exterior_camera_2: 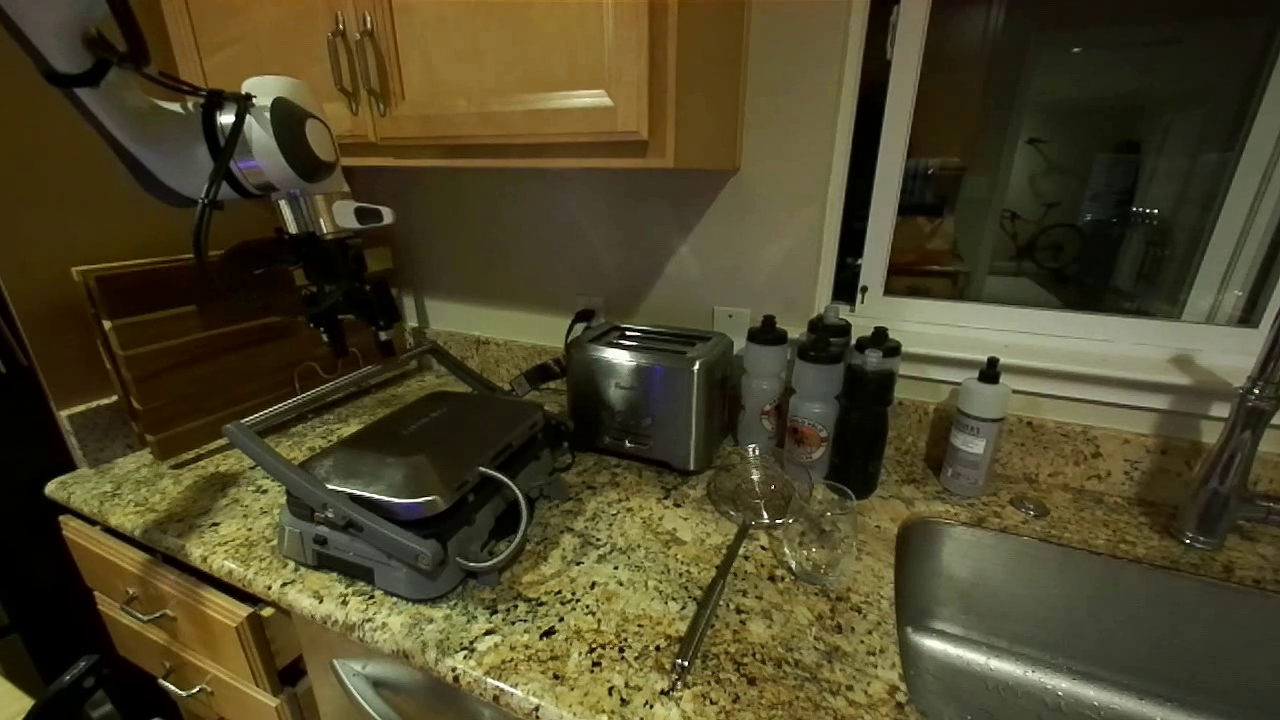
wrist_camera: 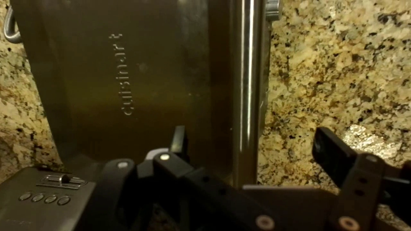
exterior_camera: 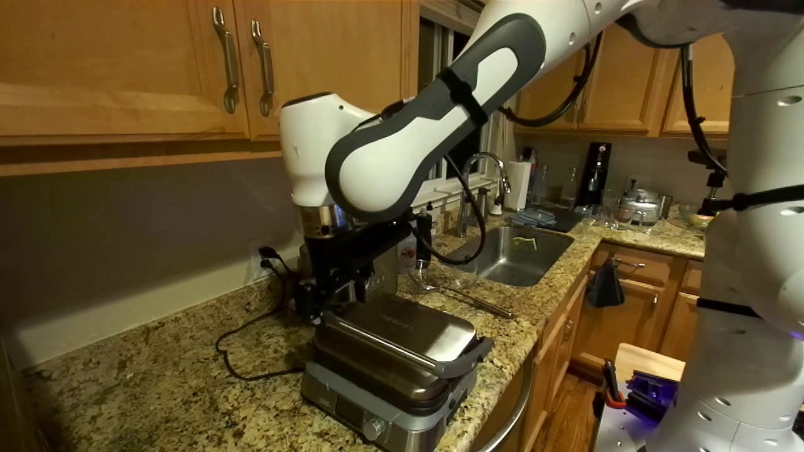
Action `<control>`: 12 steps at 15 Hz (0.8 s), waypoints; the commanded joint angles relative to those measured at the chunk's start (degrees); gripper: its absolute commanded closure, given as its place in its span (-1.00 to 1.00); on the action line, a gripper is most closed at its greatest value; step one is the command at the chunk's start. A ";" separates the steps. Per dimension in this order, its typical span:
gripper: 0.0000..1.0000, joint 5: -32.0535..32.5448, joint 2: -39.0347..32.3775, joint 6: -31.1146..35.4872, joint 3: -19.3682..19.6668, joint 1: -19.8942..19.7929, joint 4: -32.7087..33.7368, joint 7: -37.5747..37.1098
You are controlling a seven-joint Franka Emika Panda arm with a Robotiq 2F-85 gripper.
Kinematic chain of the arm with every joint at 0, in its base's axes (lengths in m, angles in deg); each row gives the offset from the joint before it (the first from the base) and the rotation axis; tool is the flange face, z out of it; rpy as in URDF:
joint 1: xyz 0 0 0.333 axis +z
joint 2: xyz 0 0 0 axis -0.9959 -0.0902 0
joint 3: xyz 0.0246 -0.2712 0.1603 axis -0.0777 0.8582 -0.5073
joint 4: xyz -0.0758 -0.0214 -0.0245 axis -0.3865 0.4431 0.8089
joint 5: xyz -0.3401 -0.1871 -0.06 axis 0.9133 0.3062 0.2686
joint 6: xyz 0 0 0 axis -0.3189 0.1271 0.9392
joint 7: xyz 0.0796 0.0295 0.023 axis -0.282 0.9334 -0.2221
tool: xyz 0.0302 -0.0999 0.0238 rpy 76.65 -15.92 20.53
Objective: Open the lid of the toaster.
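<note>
Granite counter under the toaster, lid partly outside the wrist view, pincer wide apart, empty.

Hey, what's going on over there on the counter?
A robot arm seems about to lift the lid of a Cuisinart contact grill. The lid is closed, and the open tool is poised near the handle. In the wrist view, the handle shows between the tool's fingers, with a gap on each side, so nothing is gripped yet.
</note>
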 commanded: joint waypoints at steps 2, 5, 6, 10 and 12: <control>-1.00 2.75 -1.44 1.70 3.41 3.69 -1.38 -4.25; -1.00 1.96 -2.22 3.22 4.40 4.33 -1.90 -4.90; -1.00 1.80 -2.48 4.04 4.60 4.37 -2.03 -5.19; -1.00 2.59 -3.90 6.44 5.96 4.89 -2.29 -5.74; -1.00 2.35 -4.47 6.64 6.56 4.93 -2.41 -5.96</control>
